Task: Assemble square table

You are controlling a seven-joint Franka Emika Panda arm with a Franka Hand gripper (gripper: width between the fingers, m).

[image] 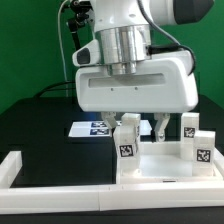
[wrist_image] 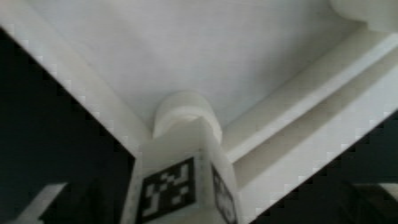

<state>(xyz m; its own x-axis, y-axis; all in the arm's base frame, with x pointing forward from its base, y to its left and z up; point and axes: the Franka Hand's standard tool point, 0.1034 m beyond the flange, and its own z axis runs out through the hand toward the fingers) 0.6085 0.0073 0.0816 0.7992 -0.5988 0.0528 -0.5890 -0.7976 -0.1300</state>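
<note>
In the exterior view, the arm's white gripper (image: 141, 128) hangs low over the square table top (image: 165, 165), which lies on the black table (image: 35, 125) against the white barrier strip (image: 60, 176) at the table's front edge. Two tagged legs stand upright, one behind the other, at the top's edge toward the exterior view's left, just beside the gripper's fingers (image: 158, 127). The jaws stand spread, pinching nothing. Two more tagged legs (image: 198, 148) stand close together at the top's edge toward the exterior view's right. The marker board (image: 92, 128) lies flat farther back on the table, partly hidden behind the gripper.

In the wrist view, the tray-like top (wrist_image: 231, 60) fills most of the picture, its raised rim running along dark table. One upright leg (wrist_image: 178, 160) rises from a round corner socket (wrist_image: 185, 108), its black-and-white tag facing the camera. The fingers themselves show at this picture's bottom corners.
</note>
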